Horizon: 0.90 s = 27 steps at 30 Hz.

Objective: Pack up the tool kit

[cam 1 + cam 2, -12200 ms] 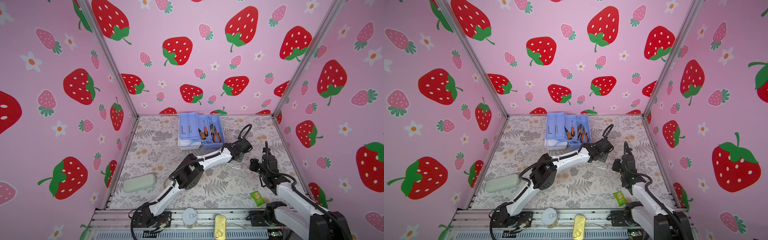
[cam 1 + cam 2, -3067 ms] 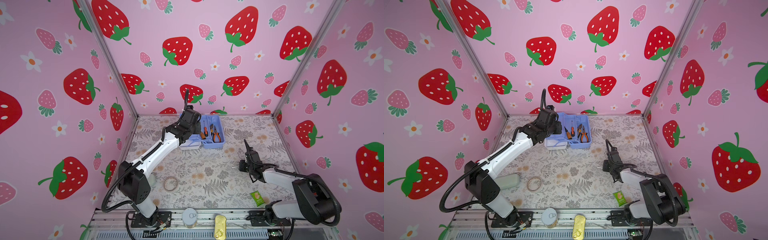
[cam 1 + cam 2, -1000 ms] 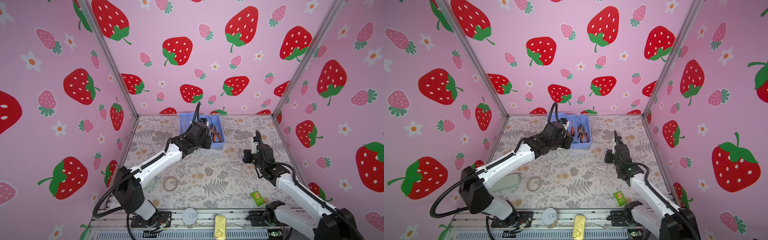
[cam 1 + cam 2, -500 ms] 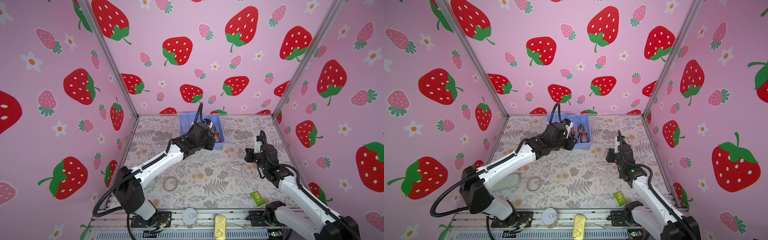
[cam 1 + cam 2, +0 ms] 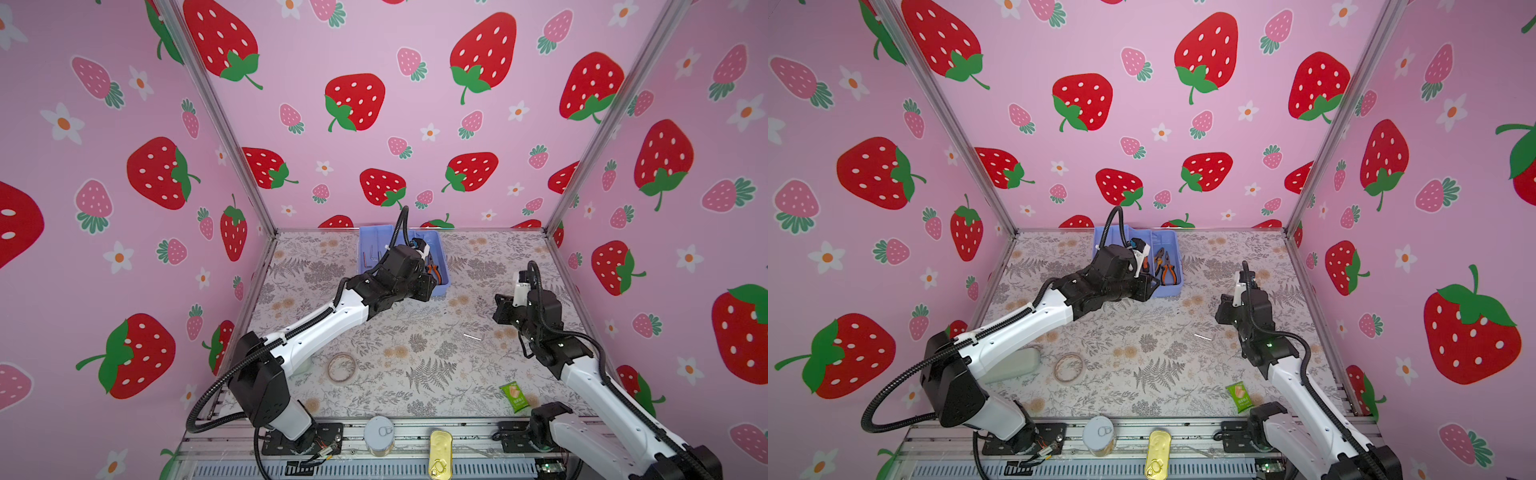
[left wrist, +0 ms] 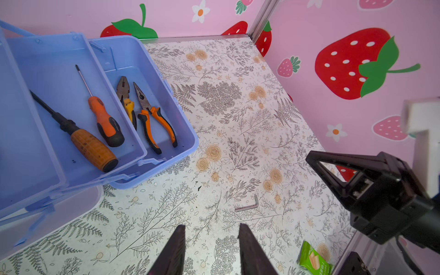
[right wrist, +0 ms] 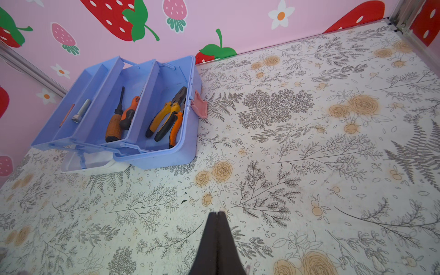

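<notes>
Blue toolbox (image 5: 1169, 239) sits open at the far middle of the bench (image 5: 415, 374), against the back wall, trays fanned out. Pliers (image 6: 152, 119) are in the base, two screwdrivers (image 6: 104, 119) in the middle tray, and some small bits (image 7: 78, 112) in the far-left tray.

What changed: three seconds back the left arm was over that far-left tray. It has since swung right and now hangs over the box's near right corner, wrist camera looking out over the bench. Left pincer (image 6: 212, 228) has gone from nearly closed to clearly parted, nothing between the fingers. Reads as a drop-off done and a new reach starting.

Right arm was low on the bench; it's now lifted, right of centre. Right pincer (image 7: 217, 214) is fully closed and empty.

Still loose: one hex key (image 6: 247, 206) flat on the bench, right of centre, between the two arms and well apart from the box. In the left wrist view it lies just ahead of the parted fingers.

Meaning for the task — packing isn't finished. My read: that key is the next pick, it goes in the far-left tray, then the trays fold and the lid (image 7: 90, 162) shuts. Risk: a thin key lying flat can skate off the fingertips — needs a low, square approach.
</notes>
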Available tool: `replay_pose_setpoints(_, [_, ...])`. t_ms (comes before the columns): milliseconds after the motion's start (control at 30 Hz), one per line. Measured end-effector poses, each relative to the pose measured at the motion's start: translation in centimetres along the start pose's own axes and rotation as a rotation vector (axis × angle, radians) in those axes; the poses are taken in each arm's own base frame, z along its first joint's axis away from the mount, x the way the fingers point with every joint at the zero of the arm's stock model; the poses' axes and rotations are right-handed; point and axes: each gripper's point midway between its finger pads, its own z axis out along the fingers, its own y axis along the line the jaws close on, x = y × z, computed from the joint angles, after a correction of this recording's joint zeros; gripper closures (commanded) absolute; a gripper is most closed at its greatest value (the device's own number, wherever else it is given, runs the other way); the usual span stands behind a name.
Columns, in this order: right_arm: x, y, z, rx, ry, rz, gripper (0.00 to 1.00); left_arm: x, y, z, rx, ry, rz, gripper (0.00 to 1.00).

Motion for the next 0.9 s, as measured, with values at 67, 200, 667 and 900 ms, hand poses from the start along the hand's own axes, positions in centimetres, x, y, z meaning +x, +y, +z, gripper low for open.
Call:
replay_pose_setpoints(67, [-0.4,0.1,-0.3,-0.008,-0.018,0.002,1.00,0.4,-0.6,0.4,0.014,0.013,0.012,0.48])
replay_pose_setpoints(200, [-0.7,0.2,-0.4,-0.027,-0.026,0.008,1.00,1.4,-1.5,1.0,0.044,0.039,0.028,0.46])
replay_pose_setpoints(667, [3.3,-0.7,1.6,-0.032,0.133,0.044,0.84,2.5,-2.4,2.2,0.090,0.079,0.026,0.47])
replay_pose_setpoints(900, [11.6,-3.2,2.5,0.050,0.371,0.109,0.59,3.4,-1.6,3.2,0.052,0.109,0.016,0.48])
